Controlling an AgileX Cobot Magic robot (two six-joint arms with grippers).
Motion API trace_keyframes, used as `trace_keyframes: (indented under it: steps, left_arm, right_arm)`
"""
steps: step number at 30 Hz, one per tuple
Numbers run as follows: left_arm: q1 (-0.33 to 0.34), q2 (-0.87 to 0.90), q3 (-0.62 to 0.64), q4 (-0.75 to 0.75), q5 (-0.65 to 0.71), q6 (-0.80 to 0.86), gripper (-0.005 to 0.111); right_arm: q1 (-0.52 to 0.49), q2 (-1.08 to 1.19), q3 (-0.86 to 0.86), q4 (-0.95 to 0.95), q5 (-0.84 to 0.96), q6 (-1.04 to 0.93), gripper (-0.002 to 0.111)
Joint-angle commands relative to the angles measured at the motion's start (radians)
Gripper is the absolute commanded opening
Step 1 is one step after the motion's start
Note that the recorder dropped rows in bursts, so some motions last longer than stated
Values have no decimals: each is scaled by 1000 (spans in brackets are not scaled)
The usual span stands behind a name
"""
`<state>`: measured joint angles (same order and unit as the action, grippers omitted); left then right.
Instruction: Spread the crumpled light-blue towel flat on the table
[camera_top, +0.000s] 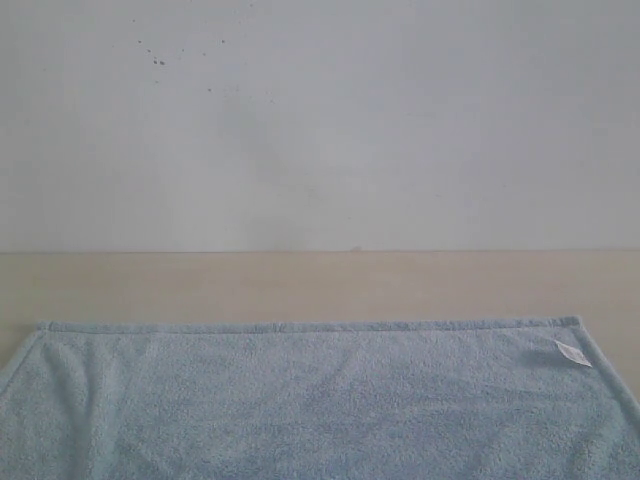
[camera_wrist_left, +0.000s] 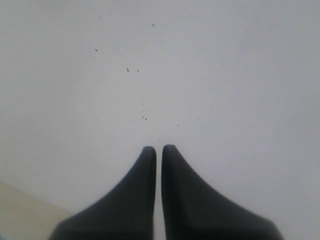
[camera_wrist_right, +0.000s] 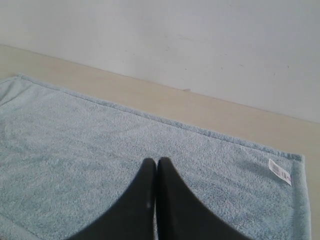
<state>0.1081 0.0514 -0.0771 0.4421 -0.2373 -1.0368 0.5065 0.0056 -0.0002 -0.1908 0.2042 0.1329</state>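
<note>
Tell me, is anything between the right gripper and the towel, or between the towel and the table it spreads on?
Nothing visible does. The right gripper, jaws together, points at the towel with only air between. The towel already lies flat on the table.

You've got the towel (camera_top: 300, 400) lying flat on the table (camera_top: 300, 285), across the near side of the exterior view. Behind its far hem runs a strip of bare table, then the wall (camera_top: 320, 130). The label (camera_top: 572, 353) sits by the towel's far right corner. Your right gripper (camera_wrist_right: 157, 161) hangs over the towel.
</note>
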Motion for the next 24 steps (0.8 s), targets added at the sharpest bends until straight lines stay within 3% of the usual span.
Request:
trace_keyframes:
  steps: [1, 7, 12, 19, 24]
  left_arm:
    - [-2, -51, 70, -13, 19, 87, 4]
    - [-2, -51, 77, -21, 17, 554, 4]
    - [-2, -51, 77, -138, 28, 804, 4]
    - [-2, -51, 77, -490, 63, 1240, 4]
    - [-2, -51, 77, -536, 222, 1282, 4]
  right_arm:
    - [2, -6, 0, 2, -12, -4, 0]
    - [2, -6, 0, 2, -12, -4, 0]
    - [2, -6, 0, 2, -12, -4, 0]
    - [2, -6, 0, 2, -12, -2, 0]
    - [2, -6, 0, 2, -12, -2, 0]
